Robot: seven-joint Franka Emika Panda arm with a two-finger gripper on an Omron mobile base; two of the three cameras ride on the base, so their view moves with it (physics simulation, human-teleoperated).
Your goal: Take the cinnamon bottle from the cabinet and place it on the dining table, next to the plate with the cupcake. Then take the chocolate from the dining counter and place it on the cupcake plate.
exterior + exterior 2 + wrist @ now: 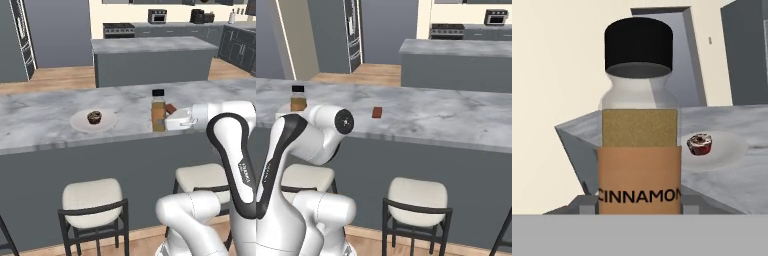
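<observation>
On the dining table (45,125), the cinnamon bottle (158,111) stands upright (black cap on top), to the right of the plate (80,122) that carries the cupcake (94,117). The gripper (167,121) pinches the bottle low on its body. The chocolate (376,113) lies on the marble just beyond the bottle.

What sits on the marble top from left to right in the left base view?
plate with the cupcake on it → cinnamon bottle, upright → chocolate, just behind the bottle's right side → the gripper, reaching in from the right.
</observation>
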